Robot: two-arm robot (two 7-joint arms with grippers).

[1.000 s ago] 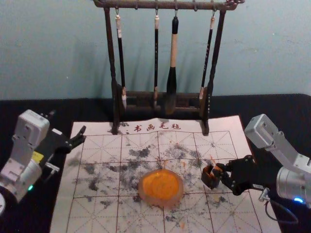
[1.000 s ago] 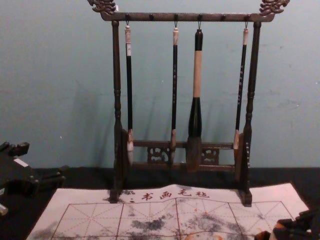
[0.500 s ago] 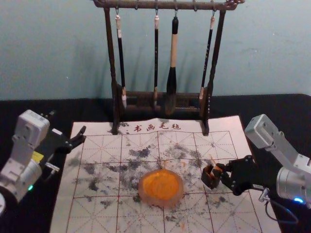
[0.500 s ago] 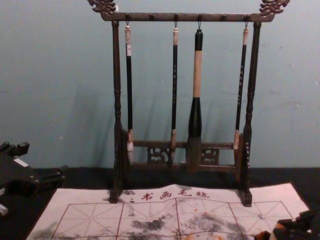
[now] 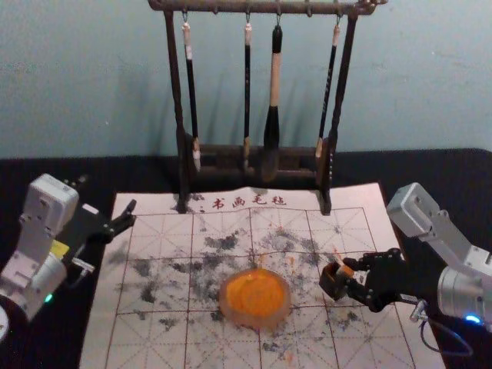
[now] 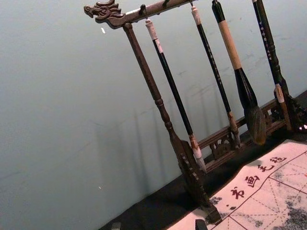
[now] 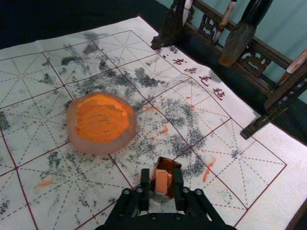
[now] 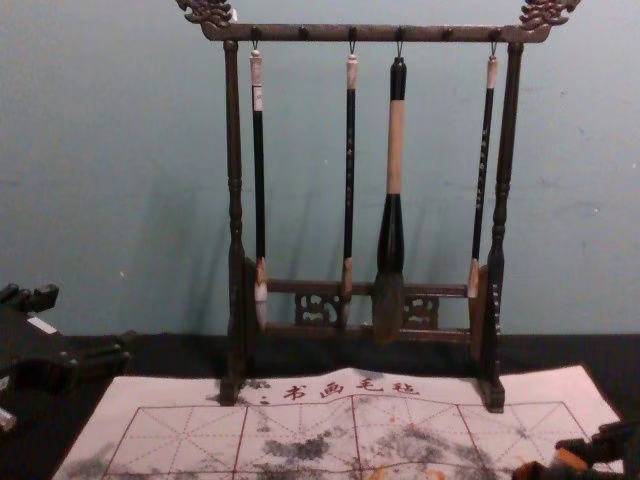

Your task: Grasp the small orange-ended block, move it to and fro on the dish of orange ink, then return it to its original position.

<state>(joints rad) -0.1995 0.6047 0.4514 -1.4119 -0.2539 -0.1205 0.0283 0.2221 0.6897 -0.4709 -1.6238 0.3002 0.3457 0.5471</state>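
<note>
1. Black desk point(image 5: 430, 165), white mat point(image 5: 372, 197) on it; my left pincer point(image 5: 108, 192), spread wide, rests by the mat's far left corner.
2. Near the mat's right edge, my right pincer point(image 7: 161, 171) straddles the orange-ended block point(image 7: 161, 183), slightly apart from it, at the small dark box point(image 5: 330, 284).
3. I judge this the final release; next, back straight out without nudging block or box.

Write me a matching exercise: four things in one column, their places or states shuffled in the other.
1. Dish
2. Block
3. Left gripper
4. Right gripper

A. Open, near the sheet's far left corner
B. Between two fingertips
C. Holding orange ink
D. Open, at the small dark box

Pairs: 1-C, 2-B, 3-A, 4-D
</note>
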